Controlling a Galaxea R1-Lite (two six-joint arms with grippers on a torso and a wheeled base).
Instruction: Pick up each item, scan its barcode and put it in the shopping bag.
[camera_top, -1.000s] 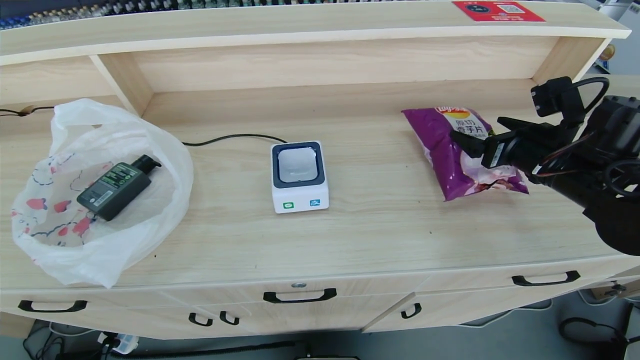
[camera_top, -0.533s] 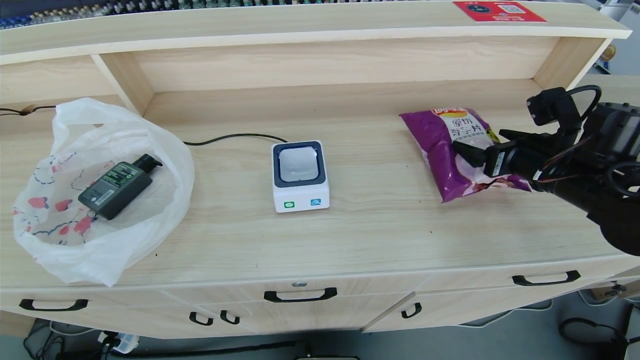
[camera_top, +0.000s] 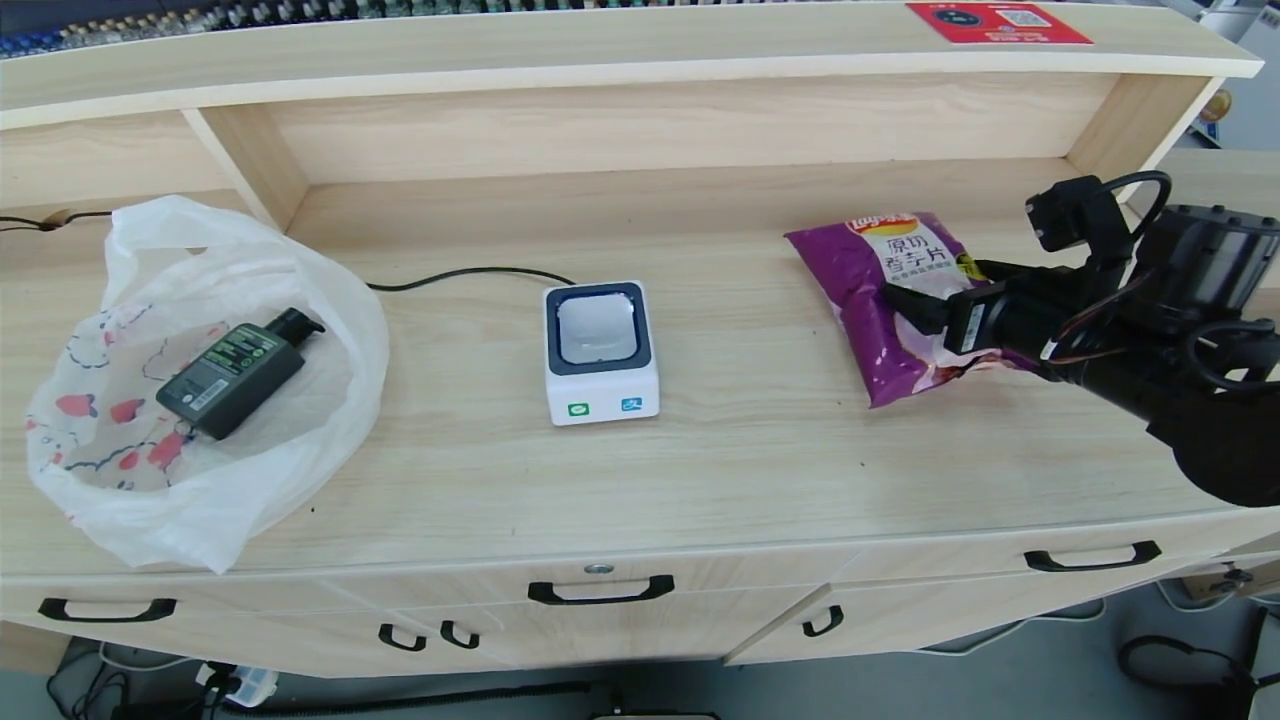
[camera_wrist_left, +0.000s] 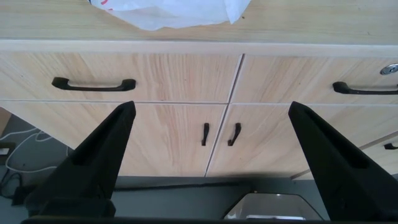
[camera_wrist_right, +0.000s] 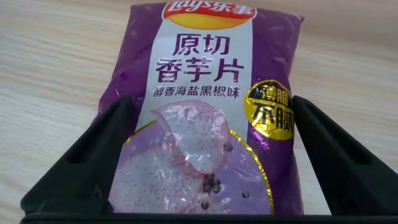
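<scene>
A purple chip bag (camera_top: 880, 300) lies label-up at the right of the wooden counter (camera_top: 760, 460). My right gripper (camera_top: 937, 280) straddles the chip bag (camera_wrist_right: 199, 124) from the right, one finger at each long side, still open. A white barcode scanner (camera_top: 600, 350) with a grey window stands mid-counter. At the left lies the open white shopping bag (camera_top: 150, 480) with a dark pump bottle (camera_top: 235, 370) inside. My left gripper (camera_wrist_left: 211, 107) hangs open below the counter's front edge, facing the drawers, with a corner of the shopping bag (camera_wrist_left: 168, 12) showing beyond it.
A black cable (camera_top: 460, 273) runs from the scanner toward the back left. A raised shelf wall (camera_top: 660, 130) closes the counter's back, with side panels at both ends. Drawer handles (camera_top: 600, 592) line the front below.
My right gripper has shifted left toward the scanner, and the chip bag has moved left with it. The shopping bag, bottle and scanner have stayed put.
</scene>
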